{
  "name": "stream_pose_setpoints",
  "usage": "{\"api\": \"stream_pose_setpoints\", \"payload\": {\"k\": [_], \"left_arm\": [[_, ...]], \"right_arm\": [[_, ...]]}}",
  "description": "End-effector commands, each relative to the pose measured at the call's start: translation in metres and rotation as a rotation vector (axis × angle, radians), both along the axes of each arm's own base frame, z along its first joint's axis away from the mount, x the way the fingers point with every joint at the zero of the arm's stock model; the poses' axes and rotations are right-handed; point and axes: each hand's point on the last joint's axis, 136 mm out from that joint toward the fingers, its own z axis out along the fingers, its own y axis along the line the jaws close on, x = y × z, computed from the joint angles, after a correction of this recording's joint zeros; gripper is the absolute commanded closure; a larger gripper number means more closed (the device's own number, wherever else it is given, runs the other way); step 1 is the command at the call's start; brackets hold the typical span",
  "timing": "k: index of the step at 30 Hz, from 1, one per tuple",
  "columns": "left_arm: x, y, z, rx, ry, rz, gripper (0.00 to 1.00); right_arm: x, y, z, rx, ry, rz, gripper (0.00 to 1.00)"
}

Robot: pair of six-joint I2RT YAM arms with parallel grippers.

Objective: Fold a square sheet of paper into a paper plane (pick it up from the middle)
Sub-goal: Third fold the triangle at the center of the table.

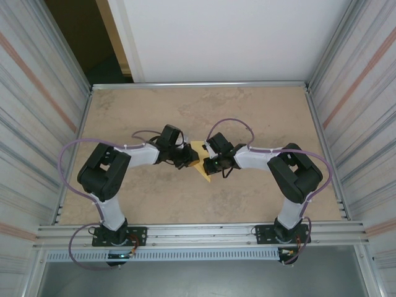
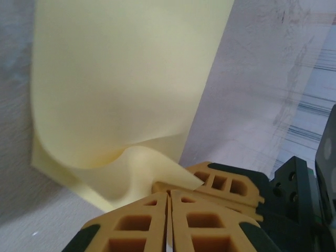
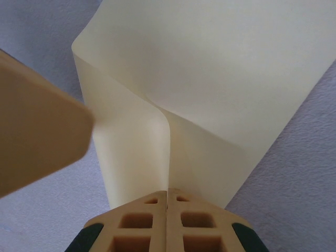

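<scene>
We see left claw (image 2: 168, 195) at centre of table (image 1: 260, 111), slightly open, thin pale sliver of paper in seam between its pads; square sheet of paper (image 1: 202, 171) held between both claws, bowed and curling, one corner pointing near; right claw (image 3: 168, 191) just right of left claw, clenched on sheet's crease

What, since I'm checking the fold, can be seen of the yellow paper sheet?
The yellow paper sheet is thin, plain, pale yellow, matte and unmarked. It sits bent rather than flat between both tools over the middle of the table. One soft crease runs up from the right tool, which pinches it. Its lower edge curls at the tips of the slightly open left tool. No dart shape shows.
</scene>
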Motion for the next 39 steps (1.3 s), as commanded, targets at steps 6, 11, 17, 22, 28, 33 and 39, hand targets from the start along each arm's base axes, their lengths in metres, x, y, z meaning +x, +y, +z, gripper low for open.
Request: {"api": "stream_pose_setpoints", "payload": {"k": [6, 11, 17, 22, 28, 33, 39], "left_arm": [[-0.004, -0.004, -0.008, 0.072, 0.011, -0.041, 0.89], [-0.007, 0.0, -0.017, 0.106, 0.026, -0.042, 0.89], [-0.008, 0.001, -0.024, 0.12, 0.04, -0.045, 0.89], [-0.009, 0.005, -0.027, 0.145, 0.044, -0.041, 0.89], [-0.009, 0.007, -0.029, 0.154, 0.045, -0.039, 0.89], [-0.01, 0.006, -0.03, 0.154, 0.046, -0.041, 0.9], [-0.009, 0.006, -0.031, 0.157, 0.048, -0.042, 0.89]], "right_arm": [[-0.01, -0.014, -0.023, -0.068, 0.08, -0.031, 0.97], [-0.011, -0.014, -0.024, -0.069, 0.083, -0.03, 0.97], [-0.011, -0.013, -0.024, -0.069, 0.084, -0.031, 0.97], [-0.01, -0.014, -0.024, -0.071, 0.084, -0.034, 0.97], [-0.01, -0.014, -0.025, -0.074, 0.085, -0.035, 0.96], [-0.011, -0.014, -0.026, -0.076, 0.088, -0.034, 0.96], [-0.011, -0.014, -0.025, -0.075, 0.087, -0.034, 0.96]]}}
